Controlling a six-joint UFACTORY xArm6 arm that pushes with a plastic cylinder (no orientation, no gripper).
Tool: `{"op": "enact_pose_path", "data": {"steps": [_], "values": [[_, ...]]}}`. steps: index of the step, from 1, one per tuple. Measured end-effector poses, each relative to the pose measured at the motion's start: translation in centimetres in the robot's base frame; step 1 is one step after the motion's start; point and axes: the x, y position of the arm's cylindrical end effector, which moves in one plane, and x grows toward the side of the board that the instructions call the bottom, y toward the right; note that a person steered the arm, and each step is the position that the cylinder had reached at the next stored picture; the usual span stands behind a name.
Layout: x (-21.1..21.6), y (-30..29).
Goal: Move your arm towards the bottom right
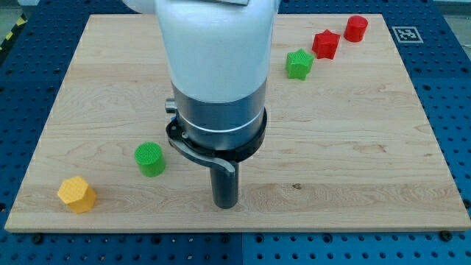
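Observation:
My tip [224, 204] rests on the wooden board [353, 147] near the bottom edge, a little left of centre. A green cylinder [150, 159] lies to the tip's left. A yellow hexagonal block [77, 194] sits at the bottom left corner. A green star-shaped block [299, 64], a red star-shaped block [325, 44] and a red cylinder [356, 28] form a diagonal line at the view's top right, far from the tip. The arm's white and grey body [217, 66] hides the board's upper middle.
The board lies on a blue perforated table [449, 88]. A black and white marker tag [406, 34] sits past the board's top right corner.

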Motion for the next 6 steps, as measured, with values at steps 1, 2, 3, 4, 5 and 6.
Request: {"op": "enact_pose_path", "data": {"steps": [1,2,3,4,5,6], "values": [[0.0,0.0],[0.0,0.2],[0.0,3.2],[0.0,7.6],[0.0,12.7],[0.0,15.7]]}}
